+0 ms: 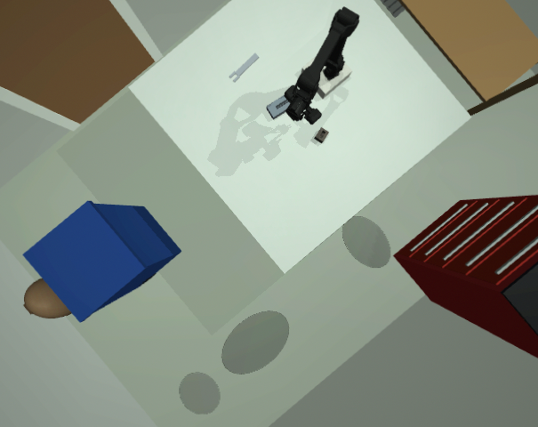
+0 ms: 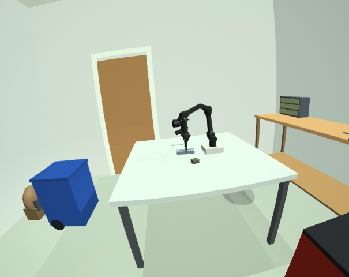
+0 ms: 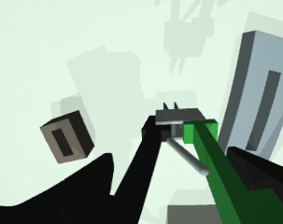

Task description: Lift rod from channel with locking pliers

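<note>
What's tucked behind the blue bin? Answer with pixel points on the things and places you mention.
Past the blue bin (image 1: 84, 261) (image 2: 52, 197), a rounded brown object (image 1: 44, 298) (image 2: 29, 197) shows, with a brown block (image 2: 33, 213) below it and a dark grey piece (image 2: 37, 204) beside it. The bin covers the rest, so their full shapes can't be told.

Top view: high over the room, looking steeply down, tabletop (image 1: 351, 151) (image 2: 210, 175) turned diagonal, arm (image 1: 323, 57) (image 2: 199, 106) in upper part. Exterior: off beyond one tabletop edge, raised, looking slightly down across it to the door (image 2: 125, 113); farther out than wrist view. Both share the whole arm, blue bin (image 1: 87, 257) (image 2: 52, 190) and part of red cabinet (image 1: 466, 270) (image 2: 311, 253). Wrist: very close, looks down past end effector (image 1: 301, 108) (image 2: 186, 143) (image 3: 185, 140); all three catch grey-blue block (image 1: 276, 108) (image 2: 180, 152) (image 3: 253, 79) and small brown block (image 1: 321, 134) (image 2: 195, 161) (image 3: 66, 137).
</note>
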Tool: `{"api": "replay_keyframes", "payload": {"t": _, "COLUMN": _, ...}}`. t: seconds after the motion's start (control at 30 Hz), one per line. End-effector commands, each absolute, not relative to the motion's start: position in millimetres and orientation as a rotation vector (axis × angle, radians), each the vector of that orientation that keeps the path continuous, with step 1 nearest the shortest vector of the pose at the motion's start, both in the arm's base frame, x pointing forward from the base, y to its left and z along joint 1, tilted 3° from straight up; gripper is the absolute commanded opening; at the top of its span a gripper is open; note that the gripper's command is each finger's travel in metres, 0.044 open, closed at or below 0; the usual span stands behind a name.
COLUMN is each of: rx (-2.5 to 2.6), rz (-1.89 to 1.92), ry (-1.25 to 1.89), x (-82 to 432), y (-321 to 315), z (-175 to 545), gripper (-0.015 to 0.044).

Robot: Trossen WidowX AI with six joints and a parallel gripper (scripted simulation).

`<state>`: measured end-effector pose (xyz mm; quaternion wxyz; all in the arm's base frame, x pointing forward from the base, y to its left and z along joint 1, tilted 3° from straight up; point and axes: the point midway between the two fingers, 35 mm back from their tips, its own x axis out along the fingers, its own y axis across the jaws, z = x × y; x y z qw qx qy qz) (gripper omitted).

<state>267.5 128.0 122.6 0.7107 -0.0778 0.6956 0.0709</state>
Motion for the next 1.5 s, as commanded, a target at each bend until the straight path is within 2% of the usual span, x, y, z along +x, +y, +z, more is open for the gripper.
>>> {"api": "replay_keyframes", "payload": {"t": 0.0, "rx": -0.169, "rz": 0.146, "ry": 1.544, "x": 269, "y": 120, "z": 123, "gripper": 0.0319}}
{"api": "replay_keyframes", "payload": {"t": 1.47, "rx": -0.087, "rz": 0.055, "ry": 1.544, "x": 278, "y": 56, "z": 126, "gripper": 0.0319}}
